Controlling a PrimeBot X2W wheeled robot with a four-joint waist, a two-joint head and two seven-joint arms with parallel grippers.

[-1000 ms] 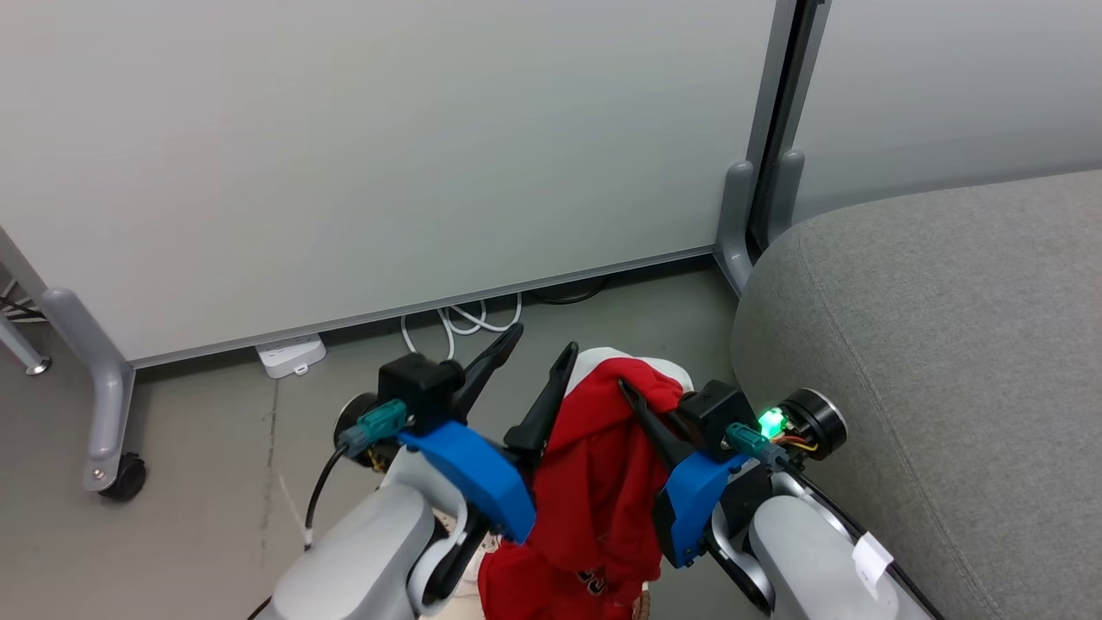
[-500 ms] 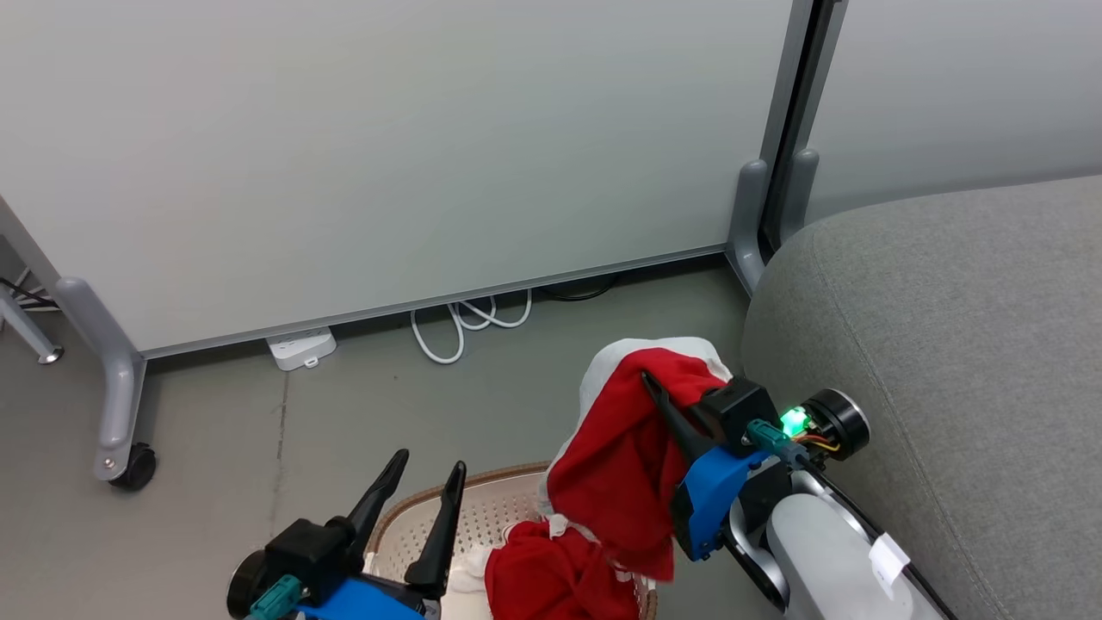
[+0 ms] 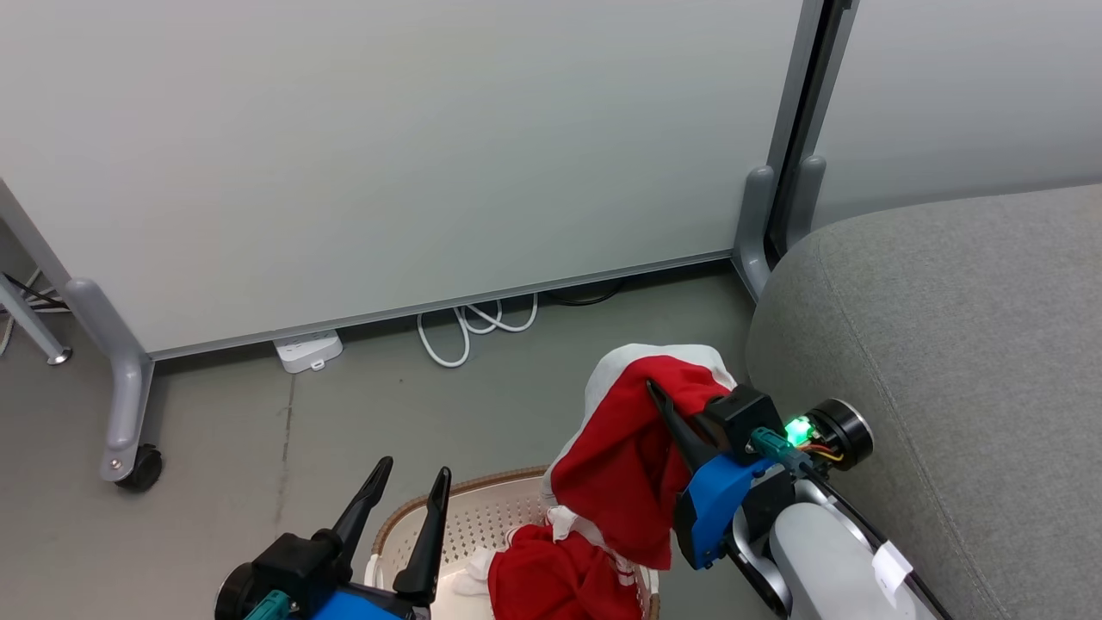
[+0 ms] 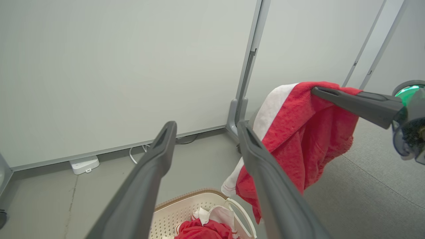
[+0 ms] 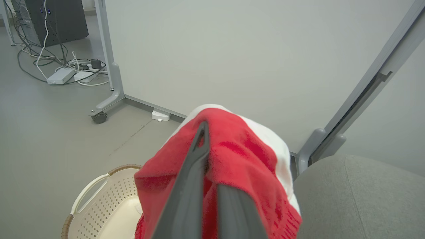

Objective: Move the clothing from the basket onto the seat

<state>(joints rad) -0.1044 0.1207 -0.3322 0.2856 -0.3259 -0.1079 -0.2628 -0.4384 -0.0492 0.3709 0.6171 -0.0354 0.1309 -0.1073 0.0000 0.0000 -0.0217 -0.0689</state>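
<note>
Currently the right gripper (image 3: 654, 392) pinches clothing (image 3: 620, 456) over the basket (image 3: 482, 517); left gripper (image 3: 415, 469) stands spread.

No legible text, brand, number or sign is found. A small white tag (image 3: 890, 569) is noted on the pale forearm (image 3: 818, 560) just beside the seat (image 3: 964, 344); any marking on it is too small to be read.
</note>
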